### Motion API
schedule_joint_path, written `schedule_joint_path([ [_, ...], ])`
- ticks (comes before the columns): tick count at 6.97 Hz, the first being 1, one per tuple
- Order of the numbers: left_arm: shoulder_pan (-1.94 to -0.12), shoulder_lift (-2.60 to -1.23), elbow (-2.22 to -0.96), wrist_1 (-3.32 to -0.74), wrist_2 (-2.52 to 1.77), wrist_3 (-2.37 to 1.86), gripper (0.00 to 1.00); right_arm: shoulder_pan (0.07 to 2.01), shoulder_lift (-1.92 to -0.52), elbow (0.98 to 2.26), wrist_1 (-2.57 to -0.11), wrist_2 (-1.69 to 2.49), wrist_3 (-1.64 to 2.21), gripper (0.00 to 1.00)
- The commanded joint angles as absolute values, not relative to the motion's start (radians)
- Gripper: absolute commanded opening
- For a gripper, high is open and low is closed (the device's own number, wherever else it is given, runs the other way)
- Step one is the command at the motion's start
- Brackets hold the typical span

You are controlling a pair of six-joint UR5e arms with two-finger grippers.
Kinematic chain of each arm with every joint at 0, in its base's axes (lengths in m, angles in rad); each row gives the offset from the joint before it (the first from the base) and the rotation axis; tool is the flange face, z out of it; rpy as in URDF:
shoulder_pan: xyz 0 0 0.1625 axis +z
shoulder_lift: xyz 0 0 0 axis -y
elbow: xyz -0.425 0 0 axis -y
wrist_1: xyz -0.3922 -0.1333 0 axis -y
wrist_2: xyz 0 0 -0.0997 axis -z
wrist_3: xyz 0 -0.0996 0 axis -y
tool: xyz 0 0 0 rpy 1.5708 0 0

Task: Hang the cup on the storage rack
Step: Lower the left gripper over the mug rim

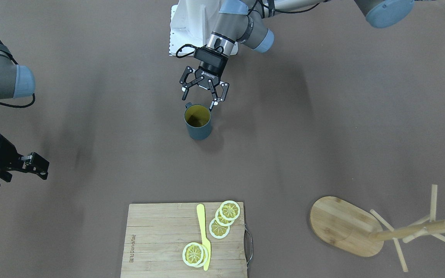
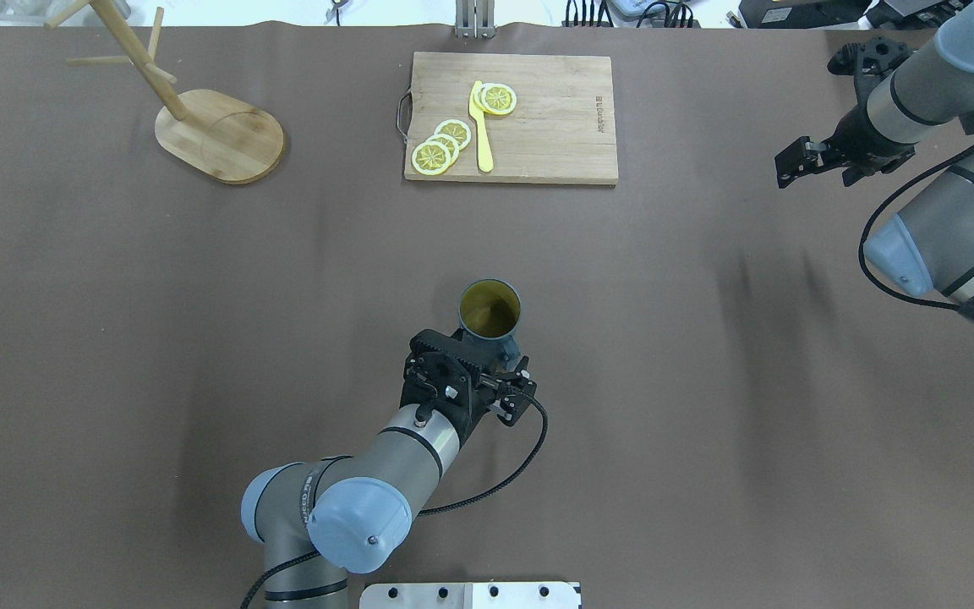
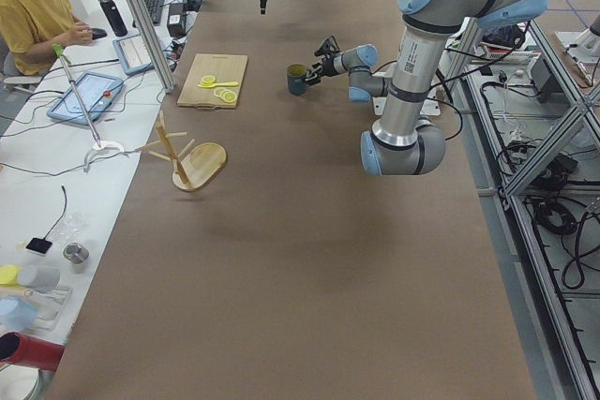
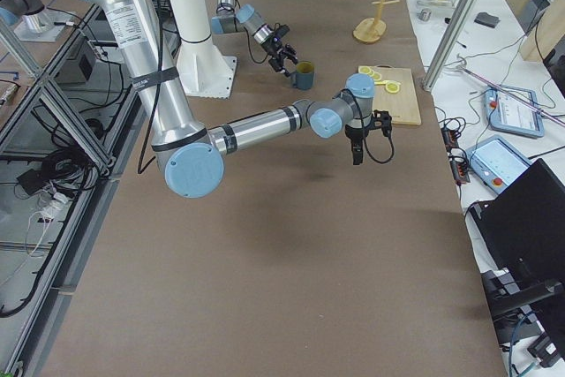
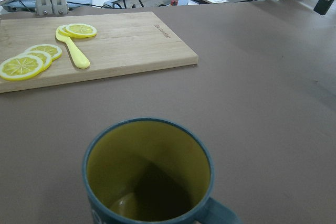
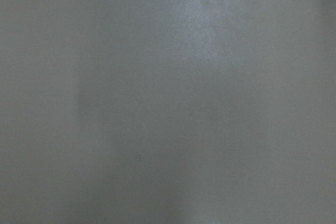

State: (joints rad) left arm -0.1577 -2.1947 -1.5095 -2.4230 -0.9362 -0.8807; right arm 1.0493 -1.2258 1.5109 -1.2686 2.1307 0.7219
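Observation:
The cup (image 1: 198,122), a slate-blue mug with a yellowish inside, stands upright mid-table; it also shows in the overhead view (image 2: 489,309) and fills the left wrist view (image 5: 149,174). Its handle (image 2: 511,346) points toward the robot. My left gripper (image 1: 199,99) is open and hovers just above the cup's robot-side rim and handle, not touching it. The storage rack (image 1: 342,226), a bamboo mug tree with empty pegs, stands at the table's far left corner (image 2: 221,135). My right gripper (image 1: 44,166) is open, empty, and far off at the right side.
A bamboo cutting board (image 2: 538,127) with lemon slices (image 2: 440,144) and a yellow knife (image 2: 480,127) lies at the far edge beyond the cup. The right wrist view shows only blurred grey surface. An operator sits beyond the far edge.

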Motion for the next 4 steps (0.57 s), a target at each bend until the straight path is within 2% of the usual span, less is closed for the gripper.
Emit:
schedule_joint_path([
  [1,-0.173,-2.2,-1.508,-2.421,-0.936,-0.881,0.97,1.049,-1.226,1.511,-1.269,2.131,0.723,1.0],
  [4,-0.189,-2.2,-1.496,-2.415,-0.934,-0.879,0.97,1.049,-1.227,1.511,-1.269,2.131,0.726,1.0],
])
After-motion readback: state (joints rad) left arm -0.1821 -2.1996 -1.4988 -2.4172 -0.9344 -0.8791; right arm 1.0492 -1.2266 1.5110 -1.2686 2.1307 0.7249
